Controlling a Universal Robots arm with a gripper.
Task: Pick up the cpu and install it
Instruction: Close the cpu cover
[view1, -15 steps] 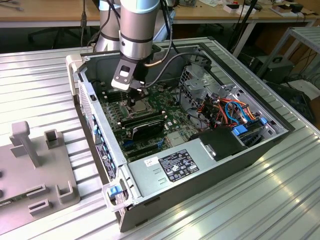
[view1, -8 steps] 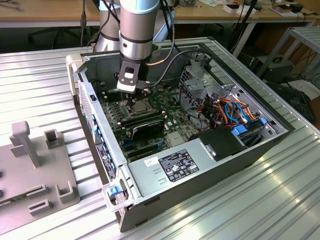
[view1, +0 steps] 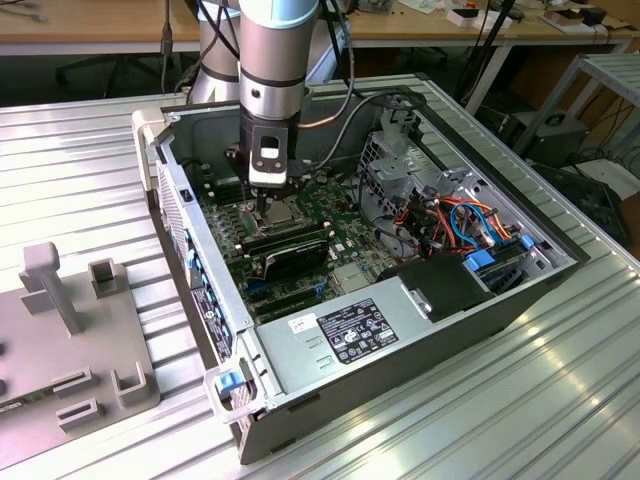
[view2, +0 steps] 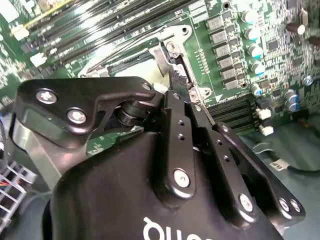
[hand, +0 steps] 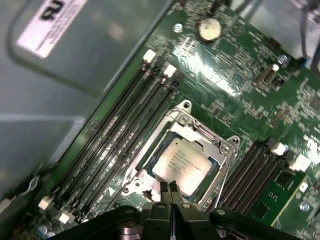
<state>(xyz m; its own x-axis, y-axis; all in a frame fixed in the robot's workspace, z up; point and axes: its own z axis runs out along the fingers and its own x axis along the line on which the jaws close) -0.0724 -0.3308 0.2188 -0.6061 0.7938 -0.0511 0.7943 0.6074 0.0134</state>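
The cpu (hand: 181, 162), a flat square chip with a silver-grey top, lies flat inside the metal frame of the socket (hand: 200, 131) on the green motherboard. In the first wrist view my gripper (hand: 170, 186) hangs just over the chip's near edge, its two black fingertips pressed together with nothing between them. The second wrist view shows the gripper (view2: 180, 82) pointing down at the socket frame (view2: 170, 47). In the exterior view the gripper (view1: 264, 203) reaches down into the open computer case, over the socket area.
Rows of black memory slots (hand: 125, 125) flank the socket on both sides. RAM sticks (view1: 285, 245) stand beside the gripper. The case wall (view1: 200, 260), power supply (view1: 350, 330) and cable bundle (view1: 460, 225) enclose the board. A grey fixture (view1: 70, 330) lies outside the case at the exterior view's left.
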